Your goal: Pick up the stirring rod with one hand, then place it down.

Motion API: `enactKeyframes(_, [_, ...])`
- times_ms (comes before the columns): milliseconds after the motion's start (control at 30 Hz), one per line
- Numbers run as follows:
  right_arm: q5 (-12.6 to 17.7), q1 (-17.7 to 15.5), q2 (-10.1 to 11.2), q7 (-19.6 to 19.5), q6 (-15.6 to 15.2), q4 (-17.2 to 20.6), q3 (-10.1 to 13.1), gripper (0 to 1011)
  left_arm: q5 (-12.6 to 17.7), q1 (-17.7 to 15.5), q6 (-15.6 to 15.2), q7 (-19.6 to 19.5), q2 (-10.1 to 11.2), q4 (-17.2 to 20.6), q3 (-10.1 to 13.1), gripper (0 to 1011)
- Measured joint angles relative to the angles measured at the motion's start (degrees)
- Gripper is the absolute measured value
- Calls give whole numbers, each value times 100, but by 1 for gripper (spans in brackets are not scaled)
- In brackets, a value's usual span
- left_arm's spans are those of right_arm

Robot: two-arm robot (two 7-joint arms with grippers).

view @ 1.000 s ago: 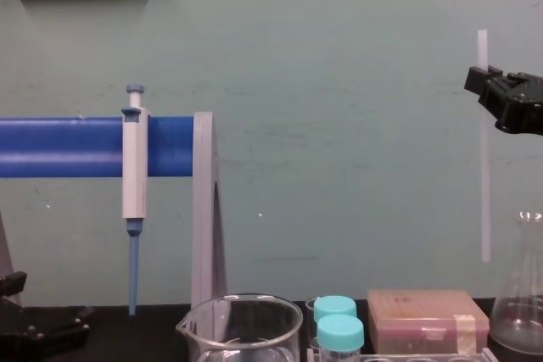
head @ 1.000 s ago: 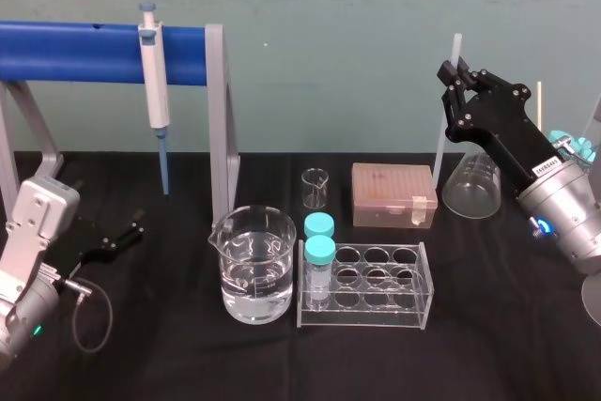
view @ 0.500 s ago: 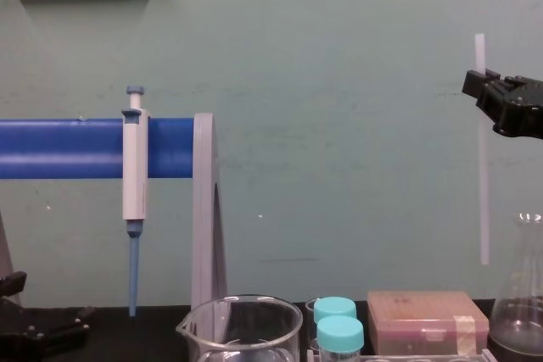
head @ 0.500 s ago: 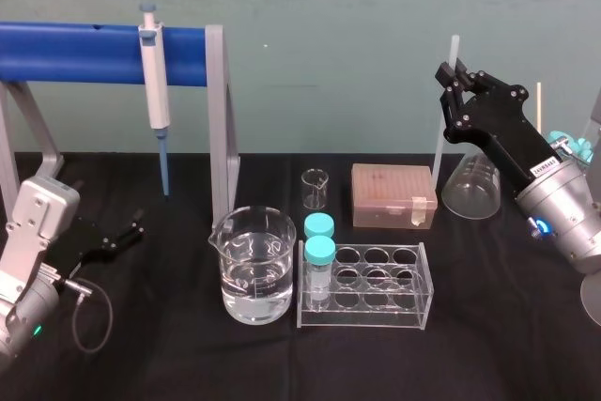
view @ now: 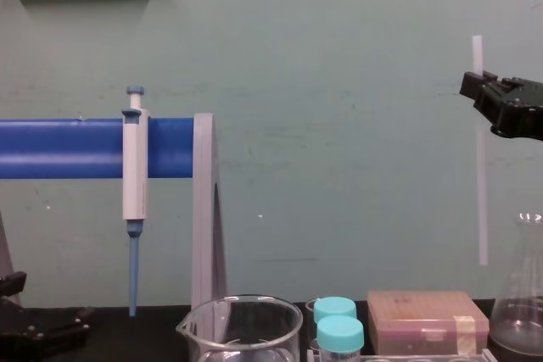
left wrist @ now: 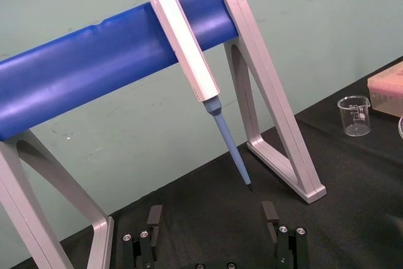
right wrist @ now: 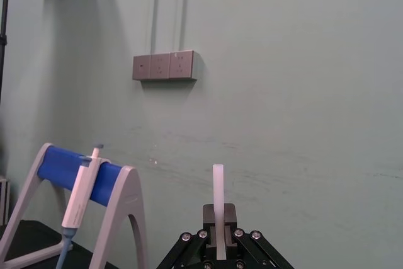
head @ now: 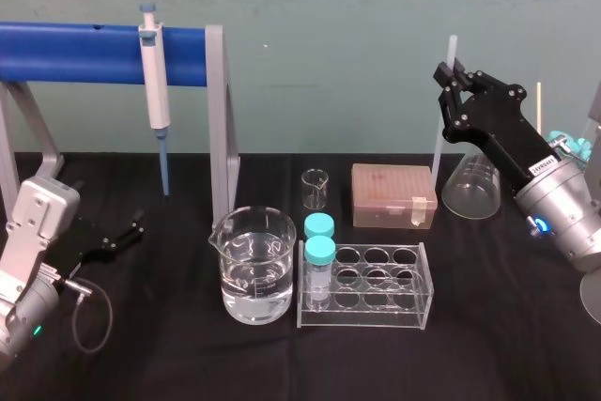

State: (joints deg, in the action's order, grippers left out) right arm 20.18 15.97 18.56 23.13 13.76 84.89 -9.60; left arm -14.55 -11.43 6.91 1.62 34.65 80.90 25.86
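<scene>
The stirring rod [head: 439, 138] is held upright in the air by the right hand [head: 453, 77], whose fingers are squeezed tight on it near its top. Its bottom end is hung beside the glass flask [head: 470, 187], above the table [head: 488, 345]. The left hand [head: 127, 230] is rested low at the table's left side, fingers spread apart.
</scene>
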Motion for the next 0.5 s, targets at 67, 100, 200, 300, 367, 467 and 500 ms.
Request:
enactKeyframes(67, [28, 8, 7, 40, -22, -13, -8, 72, 0, 0, 0, 0, 0, 0, 0, 1000])
enactKeyframes(100, [56, 11, 12, 72, -35, -19, -13, 71, 0, 0, 0, 0, 0, 0, 0, 1000])
enactKeyframes(200, [255, 21, 61, 296, -87, -52, -56, 71, 0, 0, 0, 0, 0, 0, 0, 1000])
enactKeyframes(300, [584, 43, 142, 694, -131, -120, -126, 71, 0, 0, 0, 0, 0, 0, 0, 1000])
enactKeyframes(367, [822, 63, 203, 1019, -131, -195, -193, 71, 0, 0, 0, 0, 0, 0, -1, 1000])
enactKeyframes(467, [1043, 90, 246, 1321, -123, -276, -252, 72, 0, 0, 0, 0, 0, 0, 0, 1000])
enactKeyframes(500, [1159, 109, 264, 1472, -115, -343, -294, 71, 0, 0, 0, 0, 0, 0, 0, 1000])
